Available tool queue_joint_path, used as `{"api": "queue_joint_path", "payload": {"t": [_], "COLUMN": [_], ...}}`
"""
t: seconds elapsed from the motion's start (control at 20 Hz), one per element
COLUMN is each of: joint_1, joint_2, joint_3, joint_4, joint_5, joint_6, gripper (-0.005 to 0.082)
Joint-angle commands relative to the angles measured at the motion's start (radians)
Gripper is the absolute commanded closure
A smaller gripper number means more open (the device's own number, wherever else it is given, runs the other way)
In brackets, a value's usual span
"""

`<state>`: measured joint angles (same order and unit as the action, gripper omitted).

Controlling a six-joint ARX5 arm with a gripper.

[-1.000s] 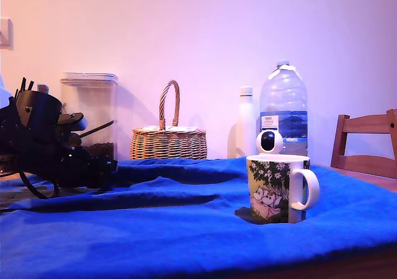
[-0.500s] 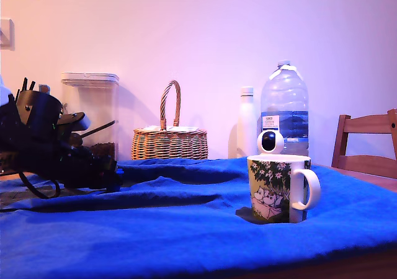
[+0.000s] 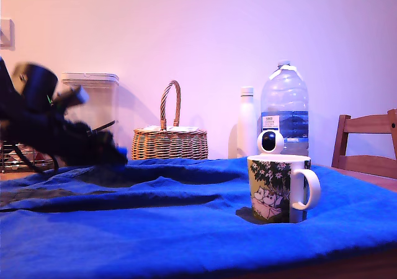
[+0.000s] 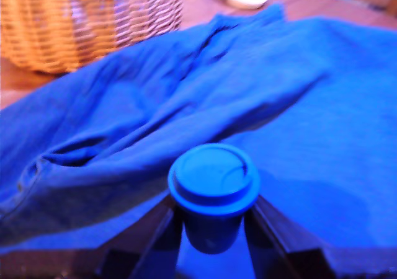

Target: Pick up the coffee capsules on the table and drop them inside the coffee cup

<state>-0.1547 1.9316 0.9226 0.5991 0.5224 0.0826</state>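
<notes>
Tool [image 4: 212,220] clamped on a bright blue capsule [image 4: 213,189], fingers [image 4: 155,232] pressing both its sides, lifted above the cloth-covered surface [image 3: 186,229]; cup [image 3: 279,188] stands well apart at 3 o'clock in the exterior view

The exterior camera sat low at table-edge height facing the wall; the wrist camera looked closely down (blurred) on the shared blue cloth [image 3: 186,229] and wicker basket [image 3: 169,141].

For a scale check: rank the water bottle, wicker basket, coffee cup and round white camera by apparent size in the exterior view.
1. Water bottle and wicker basket: look about alike, so not ranked.
2. Coffee cup: nearer the camera, so its true size is unsure.
3. Round white camera: clearly smallest.
</notes>
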Motion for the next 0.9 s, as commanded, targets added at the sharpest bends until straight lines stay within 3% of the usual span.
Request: {"api": "queue_joint_path", "payload": {"t": [0.0,0.3,0.4,0.85], "joint_1": [-0.003,-0.016,-0.031,-0.173], "joint_2": [-0.058,-0.270,-0.331,-0.503], "joint_3": [-0.064,-0.228,-0.273,-0.425], "joint_4": [0.018,0.028,0.029,0.021], "joint_5": [0.005,0.024,0.023,0.019], "joint_6": [0.008,-0.002,-0.033,-0.094], "gripper": [0.0608,0.0608,0.0608,0.0608]}}
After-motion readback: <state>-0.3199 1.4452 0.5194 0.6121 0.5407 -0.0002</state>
